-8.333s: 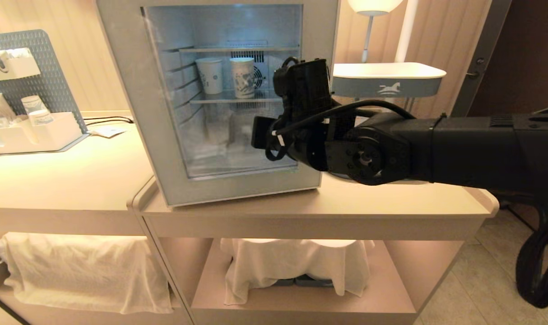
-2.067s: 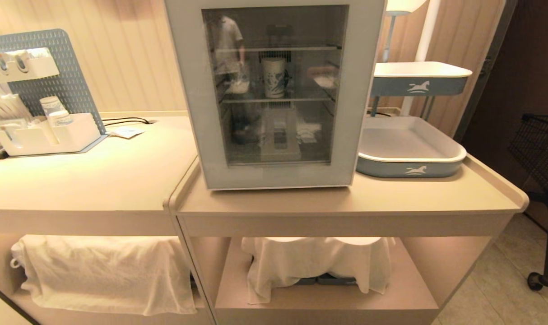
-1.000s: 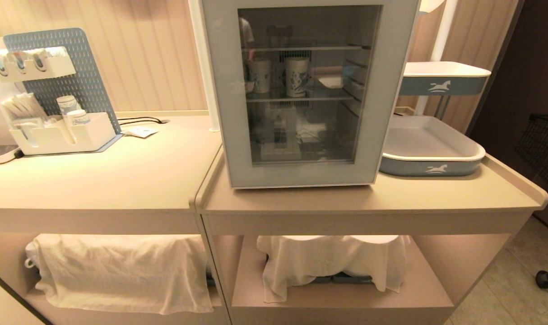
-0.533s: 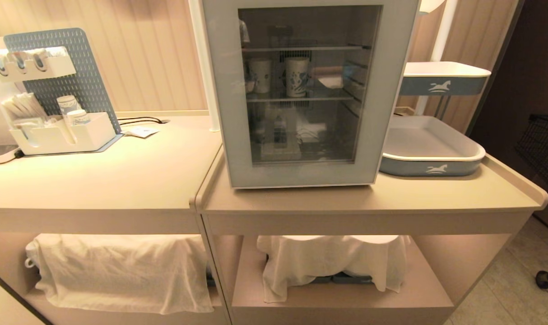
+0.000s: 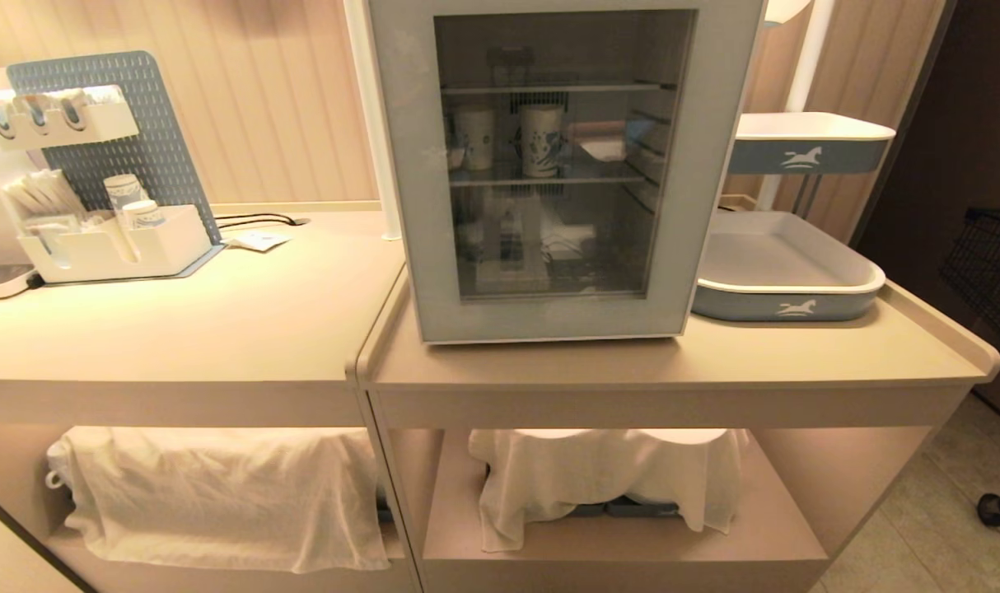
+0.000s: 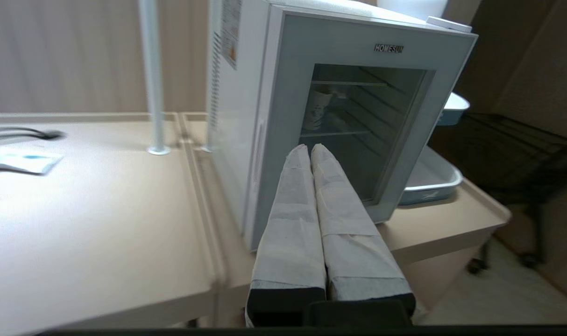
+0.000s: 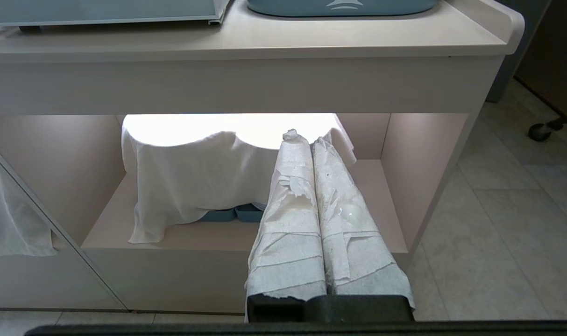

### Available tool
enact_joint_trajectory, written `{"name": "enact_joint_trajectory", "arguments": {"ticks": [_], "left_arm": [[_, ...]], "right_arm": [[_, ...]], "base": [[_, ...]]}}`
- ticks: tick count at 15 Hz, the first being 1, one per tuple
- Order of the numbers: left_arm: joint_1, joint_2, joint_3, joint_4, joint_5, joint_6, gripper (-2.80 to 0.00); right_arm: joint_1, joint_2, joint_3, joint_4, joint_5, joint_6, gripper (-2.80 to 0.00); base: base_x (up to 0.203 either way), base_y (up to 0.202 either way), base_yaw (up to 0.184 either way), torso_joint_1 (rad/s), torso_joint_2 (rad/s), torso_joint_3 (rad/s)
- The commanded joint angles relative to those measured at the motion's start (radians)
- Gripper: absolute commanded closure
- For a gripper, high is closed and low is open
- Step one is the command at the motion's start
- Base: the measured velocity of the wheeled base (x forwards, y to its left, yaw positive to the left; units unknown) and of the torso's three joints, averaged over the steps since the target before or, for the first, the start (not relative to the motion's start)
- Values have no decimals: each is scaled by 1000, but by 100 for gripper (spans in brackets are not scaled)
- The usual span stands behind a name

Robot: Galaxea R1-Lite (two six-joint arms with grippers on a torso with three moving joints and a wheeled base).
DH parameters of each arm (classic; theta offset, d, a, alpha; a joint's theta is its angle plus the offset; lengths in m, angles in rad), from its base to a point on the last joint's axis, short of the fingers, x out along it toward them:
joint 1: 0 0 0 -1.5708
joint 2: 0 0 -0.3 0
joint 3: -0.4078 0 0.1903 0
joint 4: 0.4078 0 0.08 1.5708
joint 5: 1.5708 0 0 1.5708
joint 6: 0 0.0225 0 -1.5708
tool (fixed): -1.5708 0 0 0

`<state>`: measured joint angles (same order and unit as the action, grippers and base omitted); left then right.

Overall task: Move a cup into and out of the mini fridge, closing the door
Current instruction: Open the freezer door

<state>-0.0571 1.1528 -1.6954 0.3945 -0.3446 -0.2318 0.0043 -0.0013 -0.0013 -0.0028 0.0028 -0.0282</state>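
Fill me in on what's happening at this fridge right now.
Nothing is being handled at this moment. The mini fridge stands on the counter with its door shut, and the cup with the blue swirl sits on a shelf inside, beside another cup. The left gripper, shut and empty, points at the door without touching it. The right gripper, also shut, hangs low before the cloth-covered lower shelf.

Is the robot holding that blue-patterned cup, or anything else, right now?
No, nothing is held. The left gripper and right gripper are both shut on empty air; the cup stands on a shelf inside the mini fridge, behind the closed door.
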Motion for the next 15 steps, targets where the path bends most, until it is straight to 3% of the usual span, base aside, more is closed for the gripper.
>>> {"name": "enact_joint_trajectory", "arguments": {"ticks": [1,2,4,8,10,11,14,15], "left_arm": [[6,393,-95,-58,-132,-53,0],[13,462,-102,-84,-190,-59,0],[21,549,-105,-110,-231,-13,0],[22,601,-81,-149,-227,9,0],[23,584,-15,-212,-234,10,0],[23,578,29,-259,-227,16,-280],[22,588,73,-360,-205,21,-280],[22,600,79,-364,-169,27,-280]], "right_arm": [[0,1,1,0,0,-1,0],[0,1,0,0,0,-1,0],[0,1,0,0,0,-1,0],[0,1,0,0,0,-1,0],[0,1,1,0,0,-1,0],[0,1,0,0,0,-1,0],[0,1,0,0,0,-1,0],[0,1,1,0,0,-1,0]], "base": [[0,0,0,0,0,0],[0,0,0,0,0,0],[0,0,0,0,0,0],[0,0,0,0,0,0],[0,0,0,0,0,0],[0,0,0,0,0,0],[0,0,0,0,0,0],[0,0,0,0,0,0]]}}
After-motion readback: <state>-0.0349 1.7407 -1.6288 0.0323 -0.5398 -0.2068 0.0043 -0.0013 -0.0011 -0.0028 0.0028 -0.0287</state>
